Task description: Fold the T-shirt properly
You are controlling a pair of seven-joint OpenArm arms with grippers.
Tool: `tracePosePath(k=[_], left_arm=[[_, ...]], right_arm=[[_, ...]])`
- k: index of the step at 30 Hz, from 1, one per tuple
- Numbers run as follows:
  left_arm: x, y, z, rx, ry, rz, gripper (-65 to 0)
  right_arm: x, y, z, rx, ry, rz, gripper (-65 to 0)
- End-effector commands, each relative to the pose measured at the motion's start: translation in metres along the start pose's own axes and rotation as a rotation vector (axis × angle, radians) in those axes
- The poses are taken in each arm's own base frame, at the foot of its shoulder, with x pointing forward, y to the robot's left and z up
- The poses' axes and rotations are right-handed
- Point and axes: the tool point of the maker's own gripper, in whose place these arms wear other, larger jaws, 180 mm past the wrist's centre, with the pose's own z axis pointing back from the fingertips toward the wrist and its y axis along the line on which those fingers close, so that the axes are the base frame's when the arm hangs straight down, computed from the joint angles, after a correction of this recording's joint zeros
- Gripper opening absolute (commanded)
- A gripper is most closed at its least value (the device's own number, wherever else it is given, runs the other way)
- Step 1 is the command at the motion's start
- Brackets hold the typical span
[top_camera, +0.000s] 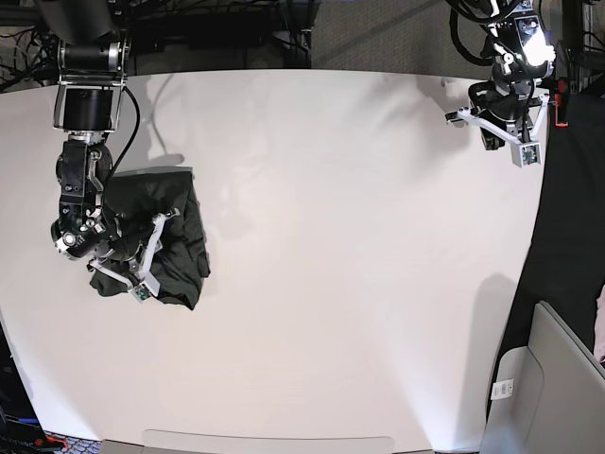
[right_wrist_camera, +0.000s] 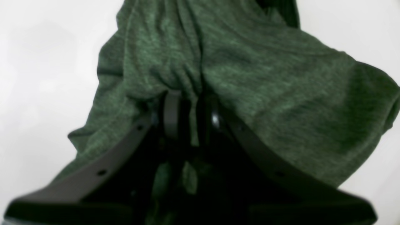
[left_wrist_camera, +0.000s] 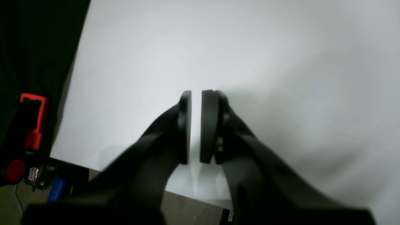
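Your work surface: one white table (top_camera: pixel 321 284), matte and plain, with a curved far edge and a rounded right-hand edge in the base view.

Your item lying on it: one T-shirt (top_camera: pixel 175 236), dark green heathered knit, bunched in a rumpled heap near the left side of the base view, well apart from the far right corner. In the right wrist view you see the fabric (right_wrist_camera: pixel 250 78) gathered in soft folds, with bare white table showing on both sides of it.

The left wrist view gives you mostly bare white tabletop (left_wrist_camera: pixel 250 56), ending at a straight near edge with tan floor (left_wrist_camera: pixel 193 209) beyond it.
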Motion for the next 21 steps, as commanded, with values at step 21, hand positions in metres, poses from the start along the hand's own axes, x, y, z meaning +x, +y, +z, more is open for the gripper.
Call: tracePosePath(k=[21], left_arm=[[-0.023,0.038,0.022,0.11,0.025,0.069,-61.4]], right_arm=[[0.017,0.092,0.091,0.064,-0.254,0.176,-54.7]])
